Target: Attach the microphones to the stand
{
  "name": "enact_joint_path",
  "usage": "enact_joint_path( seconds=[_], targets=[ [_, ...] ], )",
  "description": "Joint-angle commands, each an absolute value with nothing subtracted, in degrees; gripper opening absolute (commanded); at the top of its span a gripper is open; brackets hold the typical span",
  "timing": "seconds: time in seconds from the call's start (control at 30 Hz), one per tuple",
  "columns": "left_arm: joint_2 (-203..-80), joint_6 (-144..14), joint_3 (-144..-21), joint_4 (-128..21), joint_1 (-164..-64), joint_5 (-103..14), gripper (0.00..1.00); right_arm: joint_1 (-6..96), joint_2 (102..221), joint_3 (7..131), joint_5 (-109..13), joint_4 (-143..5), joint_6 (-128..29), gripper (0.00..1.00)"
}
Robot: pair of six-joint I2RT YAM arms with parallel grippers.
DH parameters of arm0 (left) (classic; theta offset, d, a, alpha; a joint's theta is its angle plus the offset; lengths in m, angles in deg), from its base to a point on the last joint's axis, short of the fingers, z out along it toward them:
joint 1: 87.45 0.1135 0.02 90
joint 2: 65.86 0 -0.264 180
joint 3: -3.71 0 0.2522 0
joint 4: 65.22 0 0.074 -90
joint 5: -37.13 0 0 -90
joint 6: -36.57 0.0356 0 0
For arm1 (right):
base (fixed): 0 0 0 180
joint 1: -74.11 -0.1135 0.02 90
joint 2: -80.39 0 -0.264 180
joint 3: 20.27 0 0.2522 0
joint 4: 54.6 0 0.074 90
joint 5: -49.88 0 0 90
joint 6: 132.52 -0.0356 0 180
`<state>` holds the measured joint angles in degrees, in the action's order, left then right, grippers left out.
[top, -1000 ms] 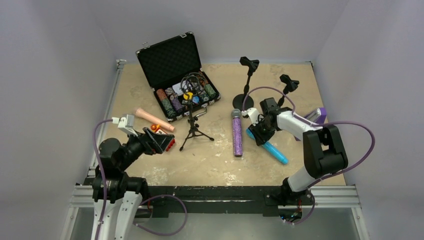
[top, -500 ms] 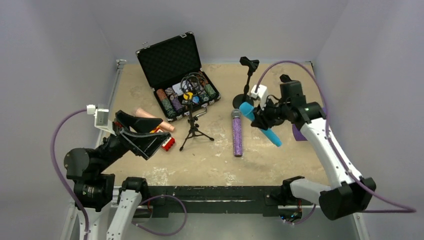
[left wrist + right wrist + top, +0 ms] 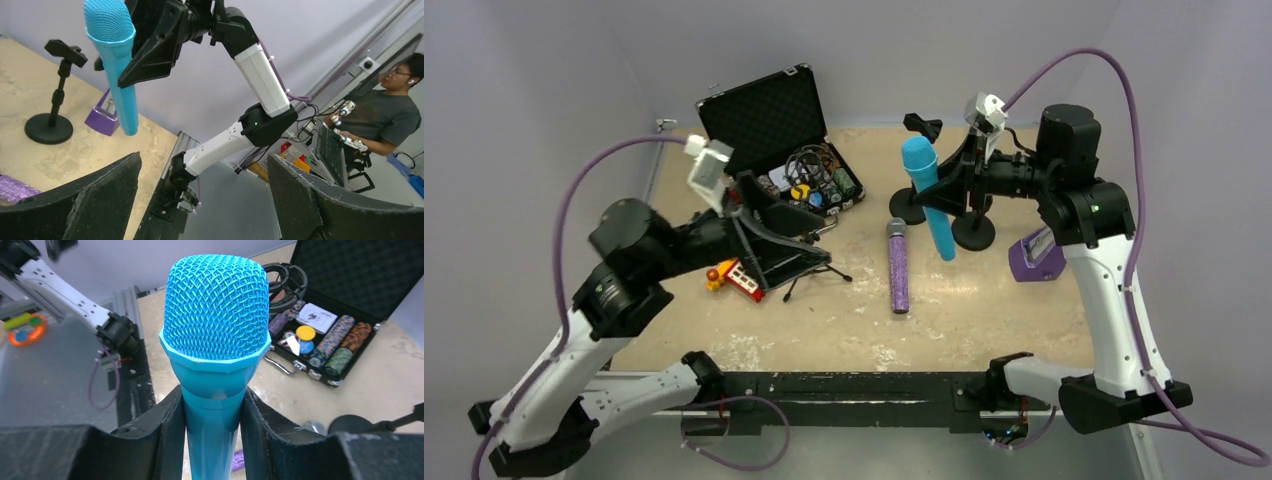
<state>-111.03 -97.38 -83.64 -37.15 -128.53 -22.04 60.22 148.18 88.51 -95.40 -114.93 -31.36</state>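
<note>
My right gripper is shut on the bright blue microphone and holds it upright, head up, above the table in front of two round-base clip stands. In the right wrist view the pads clamp the blue handle just below the mesh head. The glittery purple microphone lies flat on the table. My left gripper is open and empty, raised over the small black tripod stand. It looks across at the blue microphone. The peach-pink microphone is hidden.
An open black case of poker chips and cables stands at the back left. A small red block lies under my left arm. A purple box sits at the right. The second stand's clip rises at the back.
My right arm has lifted the blue microphone off the table and turned it upright near the back stands. My left arm has risen and swung right over the tripod, still open.
</note>
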Motion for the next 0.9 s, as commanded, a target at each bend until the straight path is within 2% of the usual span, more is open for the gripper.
enact_joint_path(
  seconds=[0.0, 0.23, 0.57, 0.73, 0.87],
  targets=[
    [-121.56, -88.66, -88.62, -33.41, -138.61, -36.07, 0.97, 62.21, 148.84, 86.85, -104.87, -108.04, -44.08, 0.0],
    [-133.06, -87.16, -90.1, -42.28, -144.25, -40.97, 0.92, 65.63, 145.96, 80.9, -112.29, -97.13, -57.29, 0.0],
    [-142.22, -88.64, -92.87, -47.66, -149.04, -47.92, 0.89, 65.77, 143.85, 74.09, -114.22, -89.81, -61.99, 0.0],
    [-144.93, -90.38, -94.02, -47.34, -149.24, -50.72, 0.78, 65.77, 143.58, 73.07, -115.8, -88.48, -62.71, 0.0],
    [-147.12, -92.56, -94.72, -47.15, -149.24, -51.77, 0.64, 65.8, 143.07, 72.4, -116.44, -88.22, -62.82, 0.01]
  ],
)
